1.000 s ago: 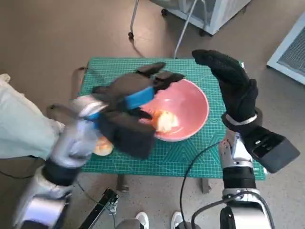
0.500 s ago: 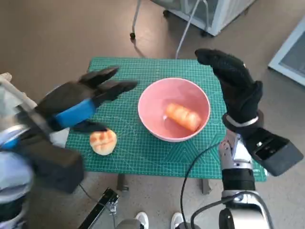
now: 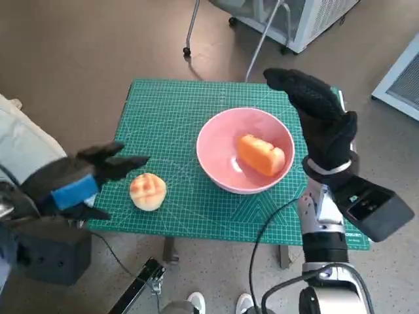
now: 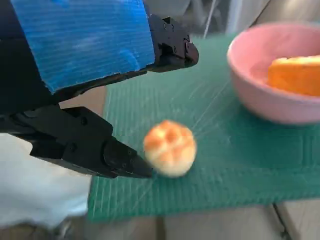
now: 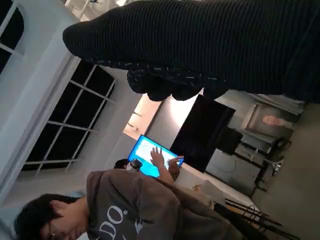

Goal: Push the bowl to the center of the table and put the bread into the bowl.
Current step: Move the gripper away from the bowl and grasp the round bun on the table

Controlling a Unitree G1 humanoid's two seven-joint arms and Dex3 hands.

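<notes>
A pink bowl (image 3: 222,157) stands near the middle of the green mat (image 3: 170,111), with an orange piece of bread (image 3: 262,154) lying in it. The same bowl (image 4: 260,100) and bread (image 4: 295,75) show in the left wrist view. A round scored bun (image 3: 148,191) lies on the mat near its left front corner, also seen as the bun (image 4: 170,148) close to the left fingers. My left hand (image 3: 75,183) hangs at the mat's left edge, fingers apart, holding nothing. My right hand (image 3: 321,118) is raised, fingers extended, beside the bowl's right rim, empty.
The mat covers a small table with brown floor around it. Chair legs (image 3: 190,26) and a white cabinet (image 3: 308,16) stand beyond the far edge. A pale cloth (image 3: 19,144) lies at the left. A person in a brown hoodie (image 5: 135,210) appears in the right wrist view.
My left hand has drawn back from over the bowl to the mat's left edge, leaving the orange bread in the bowl. The right hand has stayed put.
</notes>
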